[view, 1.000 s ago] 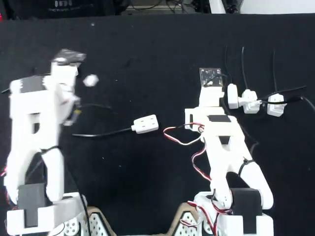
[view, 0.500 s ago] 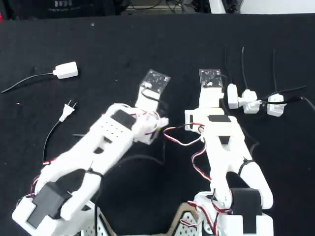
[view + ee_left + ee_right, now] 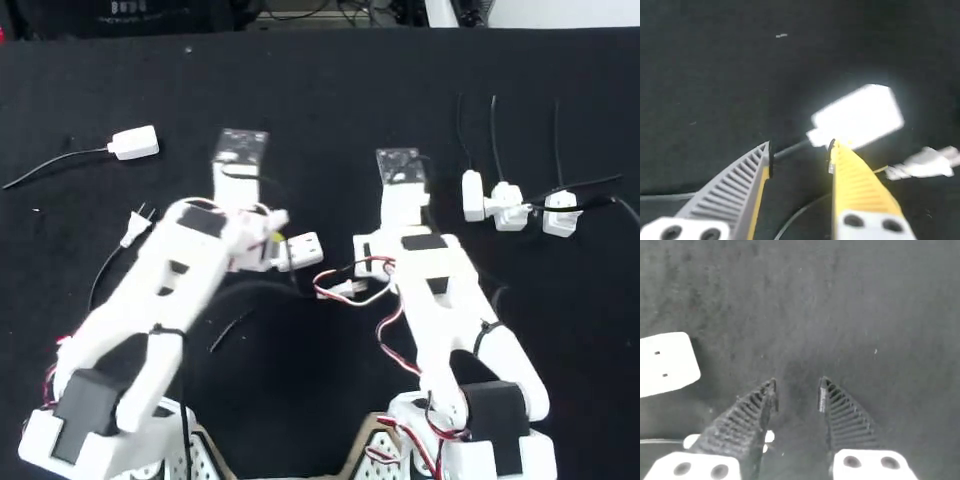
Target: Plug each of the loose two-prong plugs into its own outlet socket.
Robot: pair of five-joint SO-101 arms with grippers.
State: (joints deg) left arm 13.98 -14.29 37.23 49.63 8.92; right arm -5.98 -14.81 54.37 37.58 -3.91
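A white outlet socket (image 3: 301, 250) lies mid-table on a black cable. My left gripper (image 3: 800, 147) is open just short of it, the grey and yellow fingers straddling the cable where it enters the socket (image 3: 857, 117). In the high view the left gripper (image 3: 274, 240) sits at the socket's left end. My right gripper (image 3: 797, 386) is open over bare black cloth, with the slotted socket (image 3: 665, 362) off to one side. A loose two-prong plug (image 3: 136, 224) lies at the left. A second white socket (image 3: 135, 143) lies at the far left back.
Several white plug and socket pieces (image 3: 510, 208) with black cables cluster at the right back. Red and white servo wires (image 3: 350, 283) loop between the arms. The black cloth (image 3: 330, 90) covers the table, with open room at the back.
The left arm swung from the far left to the middle, then moved left and down so its gripper is at the socket. The right arm shifted a little to the left.
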